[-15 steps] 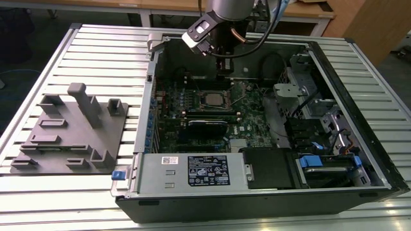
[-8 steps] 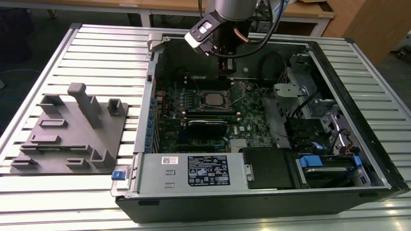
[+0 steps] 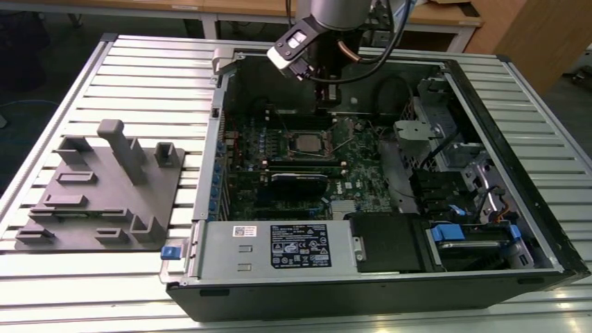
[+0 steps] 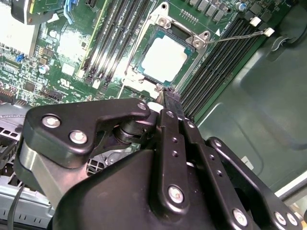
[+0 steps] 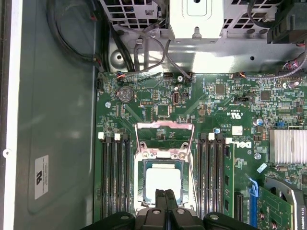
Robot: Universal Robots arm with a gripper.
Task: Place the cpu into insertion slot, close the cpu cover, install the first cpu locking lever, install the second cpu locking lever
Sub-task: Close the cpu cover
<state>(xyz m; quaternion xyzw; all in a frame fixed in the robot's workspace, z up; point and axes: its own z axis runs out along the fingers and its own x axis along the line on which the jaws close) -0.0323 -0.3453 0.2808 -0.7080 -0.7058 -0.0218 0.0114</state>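
Silvery cpu [image 5: 163, 182] sits in the insertion slot [image 5: 140, 189]; the cpu cover [image 5: 164, 125] stands open, latching undone; the gripper [image 5: 166, 194] is pinched together, empty.

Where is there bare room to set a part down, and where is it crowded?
Free: the silvery slatted table around the grey plastic fixture block; the bare grey-green case floor beside the black memory slots. Crowded: the green motherboard around the square silvery socket.
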